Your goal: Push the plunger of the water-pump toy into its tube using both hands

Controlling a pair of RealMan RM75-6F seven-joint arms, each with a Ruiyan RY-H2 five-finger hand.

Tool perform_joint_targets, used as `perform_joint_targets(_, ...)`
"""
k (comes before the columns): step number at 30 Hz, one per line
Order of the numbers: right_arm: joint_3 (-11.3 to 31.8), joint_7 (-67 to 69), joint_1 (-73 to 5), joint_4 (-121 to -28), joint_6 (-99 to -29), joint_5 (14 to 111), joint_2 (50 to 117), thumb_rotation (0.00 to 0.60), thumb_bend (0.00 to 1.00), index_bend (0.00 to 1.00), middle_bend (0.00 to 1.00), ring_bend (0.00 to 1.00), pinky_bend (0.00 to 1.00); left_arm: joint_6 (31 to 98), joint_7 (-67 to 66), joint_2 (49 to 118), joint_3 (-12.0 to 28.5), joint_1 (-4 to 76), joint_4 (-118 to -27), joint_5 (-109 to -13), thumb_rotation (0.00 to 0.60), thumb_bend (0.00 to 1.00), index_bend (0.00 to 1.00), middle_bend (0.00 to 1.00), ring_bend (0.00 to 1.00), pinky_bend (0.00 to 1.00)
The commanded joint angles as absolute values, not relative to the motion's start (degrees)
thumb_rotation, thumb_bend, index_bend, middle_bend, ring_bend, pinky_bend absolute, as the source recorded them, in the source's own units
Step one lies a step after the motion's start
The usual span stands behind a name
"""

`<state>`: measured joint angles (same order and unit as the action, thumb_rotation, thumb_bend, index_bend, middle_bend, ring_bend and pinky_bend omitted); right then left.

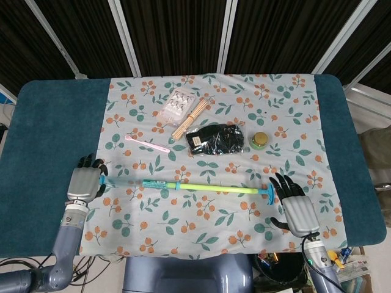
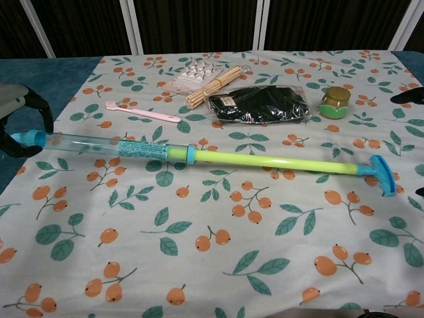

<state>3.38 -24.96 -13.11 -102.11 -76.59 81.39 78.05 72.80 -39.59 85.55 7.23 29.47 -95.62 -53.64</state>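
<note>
The water-pump toy lies across the cloth: a clear tube [image 1: 137, 182] [image 2: 109, 145] with blue ends, and a yellow-green plunger rod [image 1: 217, 188] [image 2: 271, 161] drawn far out to a blue T-handle [image 1: 269, 193] [image 2: 382, 175]. My left hand [image 1: 85, 182] [image 2: 26, 116] stands at the tube's left end cap [image 2: 31, 138], which sits between its curved fingers and thumb with no firm grip visible. My right hand [image 1: 296, 204] stands just right of the T-handle with its fingers spread and holds nothing. Only its dark fingertips [image 2: 407, 97] show at the chest view's right edge.
Behind the toy lie a pink toothbrush [image 1: 148, 144], a bundle of wooden sticks [image 1: 190, 117], a blister pack [image 1: 178, 103], a black bag [image 1: 217, 139] and a small green jar [image 1: 260, 140]. The floral cloth [image 1: 201, 238] covers a blue table [image 1: 55, 128].
</note>
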Motion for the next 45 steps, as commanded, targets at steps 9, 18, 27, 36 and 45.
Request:
perform_joint_targets(9, 4.08, -27.37, -14.57, -102.27, -74.95, 79.85, 80.08, 0.6, 0.08, 0.1, 0.02, 0.0, 0.16, 74.05, -40.49, 86.0, 7.07, 29.23, -96.92, -53.75, 0.6, 0.38, 0.56, 0.24, 0.06, 0.13)
perform_joint_targets(18, 6.16, -32.29, -17.65, -100.51, -71.7, 75.59, 84.42, 0.6, 0.13, 0.22, 0.13, 0.05, 0.16, 74.17, -41.25, 86.0, 7.29, 29.55, -97.39, -53.53, 0.6, 0.38, 0.56, 0.24, 0.06, 0.13)
perform_joint_targets(27, 9.03, -35.27, -21.13, -95.07, -69.53, 70.77, 89.73, 0.6, 0.15, 0.32, 0.27, 0.11, 0.16, 74.27, -41.87, 85.81, 7.15, 29.68, -97.94, -53.34, 0.6, 0.38, 0.56, 0.24, 0.06, 0.13)
perform_joint_targets(36, 10.6, -37.1, -23.15, -90.16, -68.73, 66.57, 92.34, 0.6, 0.19, 0.42, 0.33, 0.12, 0.16, 74.6, -42.04, 85.52, 6.91, 29.67, -98.62, -53.85, 0.6, 0.38, 0.56, 0.24, 0.06, 0.13)
perform_joint_targets(45, 10.8, -37.15, -23.73, -87.92, -68.48, 63.76, 93.42, 0.6, 0.21, 0.46, 0.35, 0.12, 0.16, 74.42, -41.95, 85.36, 6.85, 29.77, -98.54, -53.96, 0.6, 0.38, 0.57, 0.24, 0.06, 0.13)
